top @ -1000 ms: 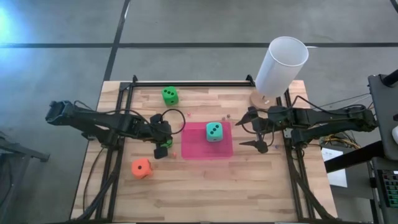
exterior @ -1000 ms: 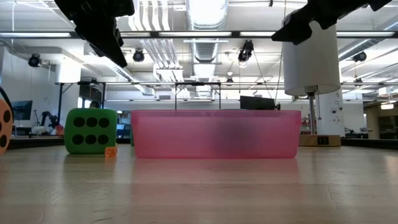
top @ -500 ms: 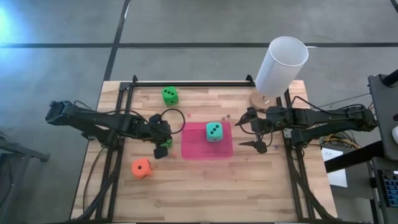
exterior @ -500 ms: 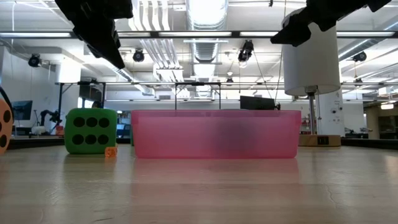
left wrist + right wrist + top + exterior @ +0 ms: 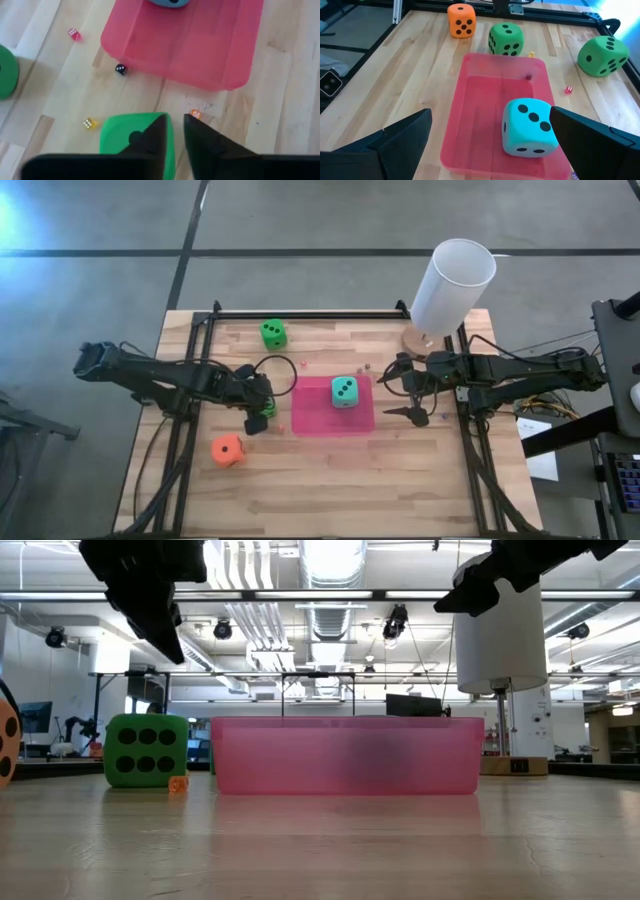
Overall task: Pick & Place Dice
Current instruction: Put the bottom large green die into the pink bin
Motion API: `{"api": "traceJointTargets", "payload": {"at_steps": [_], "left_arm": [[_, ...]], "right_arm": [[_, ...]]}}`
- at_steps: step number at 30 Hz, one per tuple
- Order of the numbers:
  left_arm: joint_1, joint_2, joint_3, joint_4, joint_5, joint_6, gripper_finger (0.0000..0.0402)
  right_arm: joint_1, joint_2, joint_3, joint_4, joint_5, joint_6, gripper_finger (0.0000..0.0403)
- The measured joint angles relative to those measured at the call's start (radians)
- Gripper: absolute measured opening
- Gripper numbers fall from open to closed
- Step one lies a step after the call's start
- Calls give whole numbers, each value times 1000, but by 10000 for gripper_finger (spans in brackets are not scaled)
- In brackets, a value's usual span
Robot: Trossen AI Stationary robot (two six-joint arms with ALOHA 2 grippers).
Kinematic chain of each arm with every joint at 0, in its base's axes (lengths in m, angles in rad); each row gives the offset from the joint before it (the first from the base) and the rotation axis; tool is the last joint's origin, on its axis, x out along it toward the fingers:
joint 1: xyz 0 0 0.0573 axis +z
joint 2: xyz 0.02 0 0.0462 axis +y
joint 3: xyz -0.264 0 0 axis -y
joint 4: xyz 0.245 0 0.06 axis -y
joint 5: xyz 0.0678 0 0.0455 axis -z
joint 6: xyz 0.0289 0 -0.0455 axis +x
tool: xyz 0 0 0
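From above, the wooden counter (image 5: 330, 480) has a pink tray (image 5: 333, 406) in the middle. A teal die (image 5: 345, 390) sits in the tray. One green die (image 5: 273, 333) lies near the far edge of the counter. An orange die (image 5: 227, 449) lies nearer the front, left of the tray. The left gripper (image 5: 262, 412) is just left of the tray, over a second green die (image 5: 268, 409). The right gripper (image 5: 402, 388) hangs just right of the tray. A tall white cylinder (image 5: 452, 286) stands behind it.

From counter height, a green die (image 5: 147, 750) stands left of the pink tray (image 5: 345, 755). The orange die (image 5: 8, 743) peeks in at the edge.

From the left wrist, the two dark fingers (image 5: 155, 137) are almost together. The green die (image 5: 131, 144) is under them. They do not grip it.

From the right wrist, the fingers (image 5: 402, 137) are spread wide and hold nothing. The teal die (image 5: 529, 128) is in the tray (image 5: 480, 120) between them.
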Motion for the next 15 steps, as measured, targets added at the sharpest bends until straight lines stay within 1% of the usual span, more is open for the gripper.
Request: {"api": "traceJointTargets", "payload": {"at_steps": [10,15], "left_arm": [[1,36,-2,-40,-3,-8,266],[14,36,-4,-73,-4,-36,343]], "right_arm": [[0,0,0,0,0,0,400],[0,0,0,-1,0,-1,400]]}}
